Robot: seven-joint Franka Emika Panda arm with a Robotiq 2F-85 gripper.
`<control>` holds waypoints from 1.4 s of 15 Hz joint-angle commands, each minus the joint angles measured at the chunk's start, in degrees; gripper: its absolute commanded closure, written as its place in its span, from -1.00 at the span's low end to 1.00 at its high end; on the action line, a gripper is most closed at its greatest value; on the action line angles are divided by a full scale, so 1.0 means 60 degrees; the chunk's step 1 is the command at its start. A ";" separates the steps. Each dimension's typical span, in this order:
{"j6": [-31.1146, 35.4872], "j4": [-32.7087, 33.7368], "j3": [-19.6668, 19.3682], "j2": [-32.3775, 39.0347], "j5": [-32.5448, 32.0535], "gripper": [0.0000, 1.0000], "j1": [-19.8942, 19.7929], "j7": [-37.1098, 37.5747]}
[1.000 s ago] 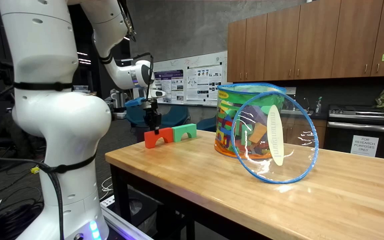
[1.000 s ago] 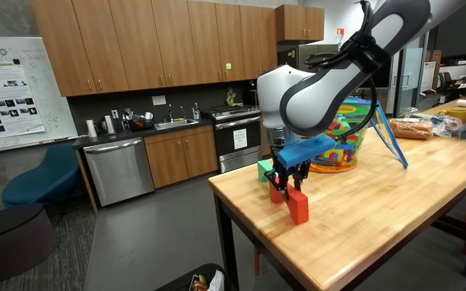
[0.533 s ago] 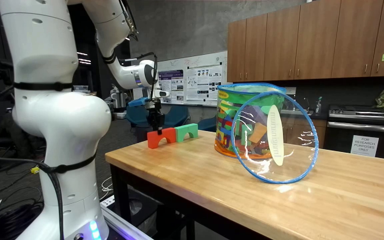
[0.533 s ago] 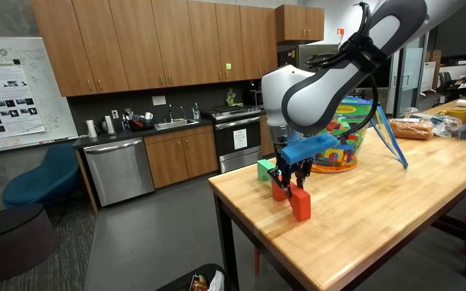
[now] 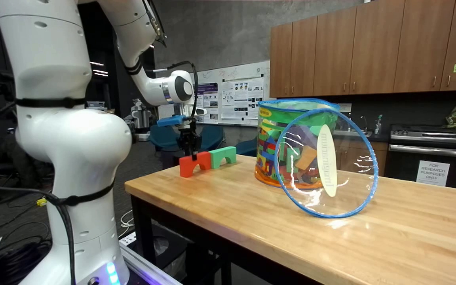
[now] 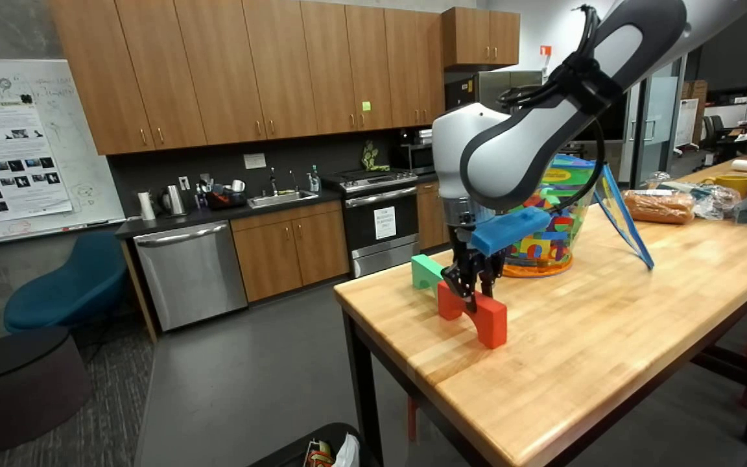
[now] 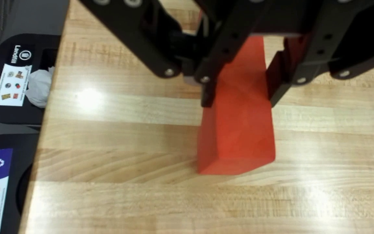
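Observation:
A red arch block [image 5: 186, 168] stands on its two feet near the end of the wooden table. My gripper [image 6: 479, 299] comes down from above, its jaws closed across the block's top. In the wrist view, one finger [image 7: 208, 92] lies along each long side of the red block [image 7: 243, 126]. A green arch block [image 5: 230, 153] stands end to end with it in both exterior views; any small gap between the two is hard to make out. A blue piece [image 6: 509, 230] is fixed to the wrist above the gripper. The red block's far end is partly hidden by the gripper in the wrist view.
A clear bucket of coloured blocks [image 5: 265, 158] stands farther along the table [image 5: 228, 198]. Its blue-rimmed clear lid [image 5: 374, 158] leans against it. Wrapped bread [image 6: 659, 206] and a yellow mug [image 6: 733, 183] lie beyond. Waste bins [image 7: 8, 130] sit below the table edge.
The gripper and the red block have shifted a little to the right in both exterior views, toward the bucket's side. The green block has moved or turned slightly along with them. The grip is unchanged.

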 commanded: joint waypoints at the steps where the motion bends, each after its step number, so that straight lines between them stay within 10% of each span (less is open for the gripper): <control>1: 0.0117 -0.0481 -0.0219 -0.0238 0.0088 0.70 -0.0203 -0.0907; 14: 0.0374 -0.0895 -0.0619 -0.0474 0.0099 0.70 -0.0590 -0.2079; 16: 0.0413 -0.0921 -0.0619 -0.0468 0.0115 -0.29 -0.0589 -0.2189; 21: 0.0466 -0.1202 -0.0653 -0.0532 0.0217 -0.74 -0.0608 -0.2426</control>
